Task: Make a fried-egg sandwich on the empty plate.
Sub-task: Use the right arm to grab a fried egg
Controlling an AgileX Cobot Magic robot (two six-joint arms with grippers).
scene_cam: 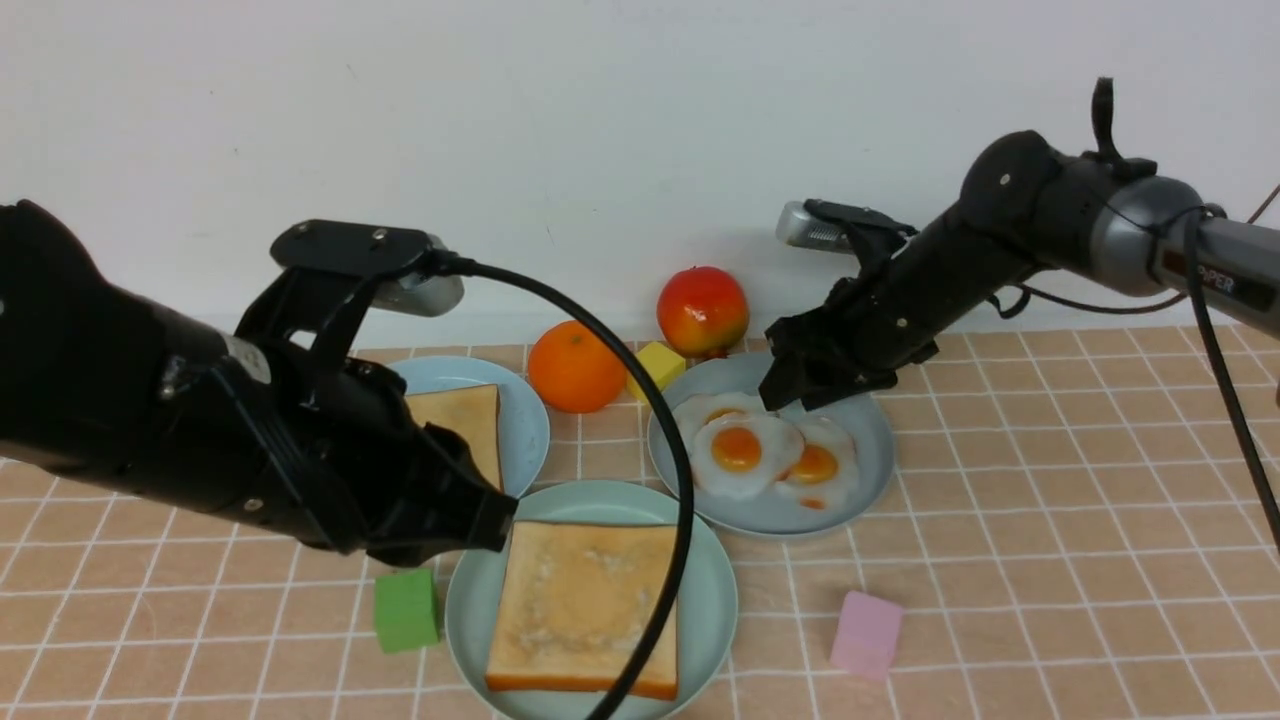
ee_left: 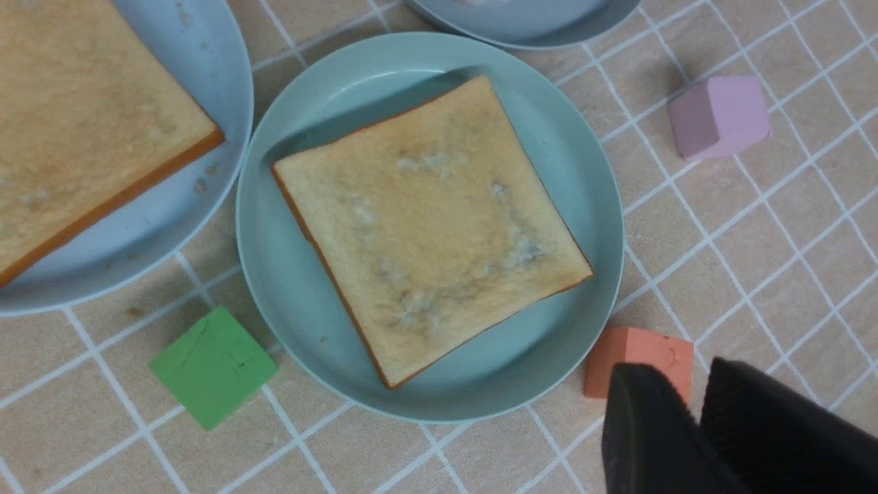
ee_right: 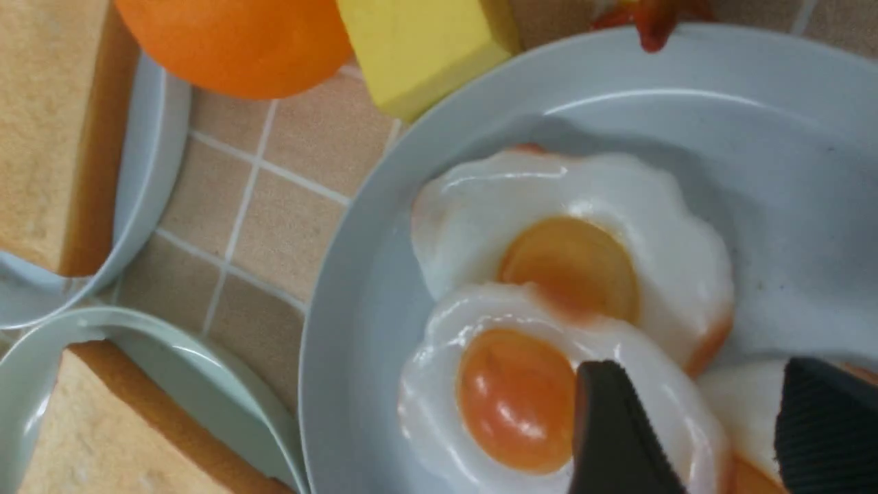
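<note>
- The mint-green plate [scene_cam: 465, 600] sits at the lower centre of the front view with one toast slice [scene_cam: 585, 605] lying flat on it. The bottom edge of the frame cuts off the plate's near rim, and a black cable [scene_cam: 672, 440] crosses the slice's right part.
- The second toast slice [scene_cam: 462, 420] lies on the sky-blue plate [scene_cam: 528, 425], left of centre. The left arm hides much of both.
- The left gripper [scene_cam: 480, 525] hangs by the mint-green plate's upper-left rim. In the left wrist view [ee_left: 686, 374] its fingers stand narrowly apart and hold nothing. Their bases run out at the lower right corner.
- A salmon block [ee_left: 638, 357] shows only in that view, just beside the plate and partly behind a finger.
- The grey-blue plate [scene_cam: 870, 440], right of centre, carries the front egg [scene_cam: 740, 450], which overlaps two other eggs [scene_cam: 820, 465].
- The right gripper [scene_cam: 800, 385] hangs over that plate's far side. In the right wrist view [ee_right: 699, 370] its fingers are spread wide, one over the front egg's [ee_right: 521, 398] edge. Whether it touches the egg cannot be told.
- Behind the plates stand an orange [scene_cam: 575, 368], a yellow block [scene_cam: 655, 368] and a red fruit [scene_cam: 702, 310].
- A green block [scene_cam: 405, 608] and a pink block [scene_cam: 866, 633] flank the mint-green plate.
</note>
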